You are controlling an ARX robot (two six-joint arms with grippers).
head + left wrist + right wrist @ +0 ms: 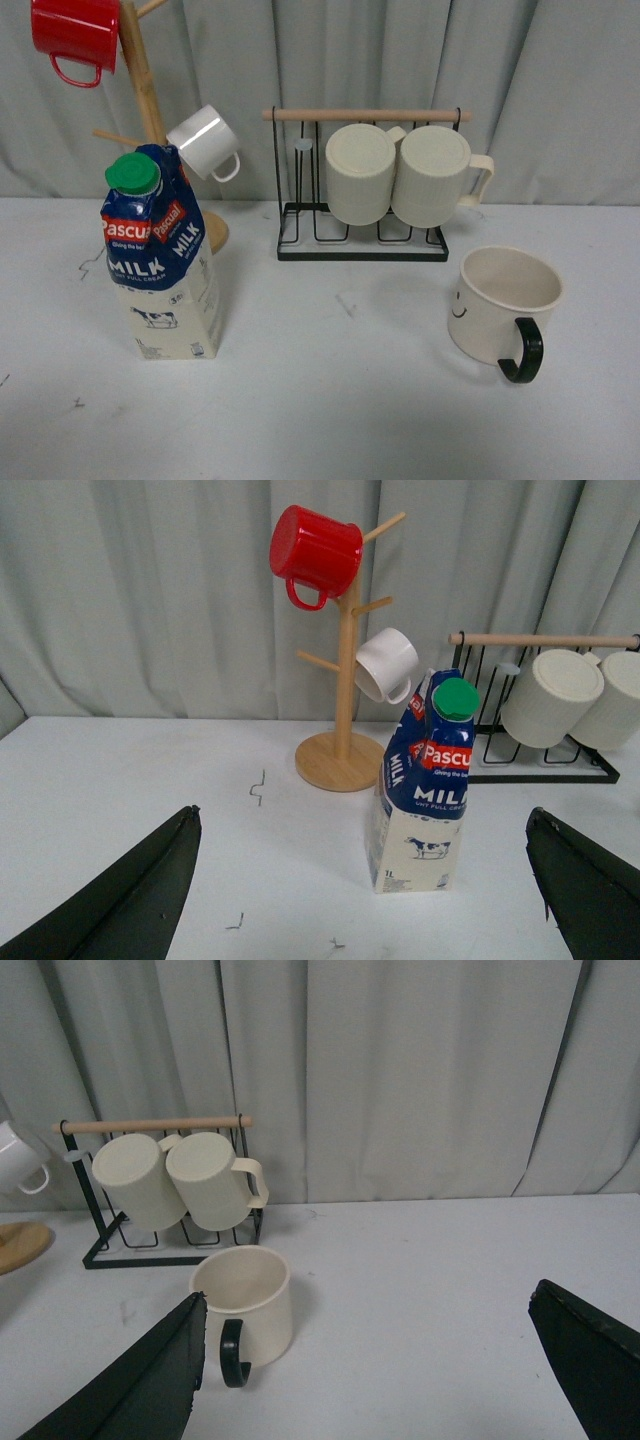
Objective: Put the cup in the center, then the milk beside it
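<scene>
Matt cream cup point(503, 301); printed carton milk point(162, 255); wooden tree point(343, 670); glossy red mug point(314, 552).

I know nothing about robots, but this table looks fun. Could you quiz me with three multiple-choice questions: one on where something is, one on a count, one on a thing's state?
1. Seen from the front, where does the milk carton stand?
A) at the far right
B) dead centre
C) at the left, in front of the wooden mug tree

2. How many ribbed cream mugs hang on the wire rack?
A) one
B) two
C) four

3. How is the smiley cup placed?
A) upright, mouth up
B) on its side
C) upside down

Answers:
1 C: the tree's round base shows just behind the carton.
2 B: two hang side by side there.
3 A: its open rim faces up on the table.
</scene>
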